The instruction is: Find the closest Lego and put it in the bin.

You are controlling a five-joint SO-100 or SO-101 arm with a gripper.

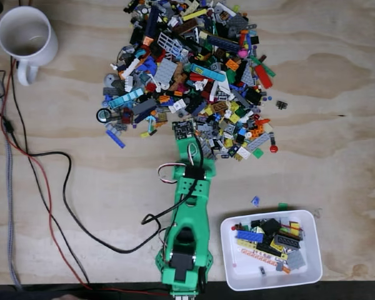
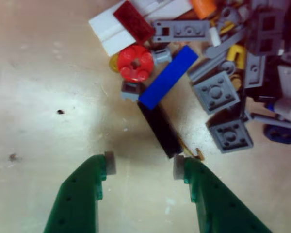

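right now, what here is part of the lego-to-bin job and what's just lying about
Job: gripper, open; long black brick just ahead of it; Lego pile; bin, holding pieces.
Lying about: white mug; cables.

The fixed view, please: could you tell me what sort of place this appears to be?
Probably a hobbyist's workbench: a bare plywood tabletop, loose cables trailing across it, a white mug, and a pile of Lego pieces in front of a green arm.

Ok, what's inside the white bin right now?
The bin holds a loose heap of bricks: a blue brick, black pieces, some yellow and orange. Its near-left floor is bare. Anything under the heap is covered.
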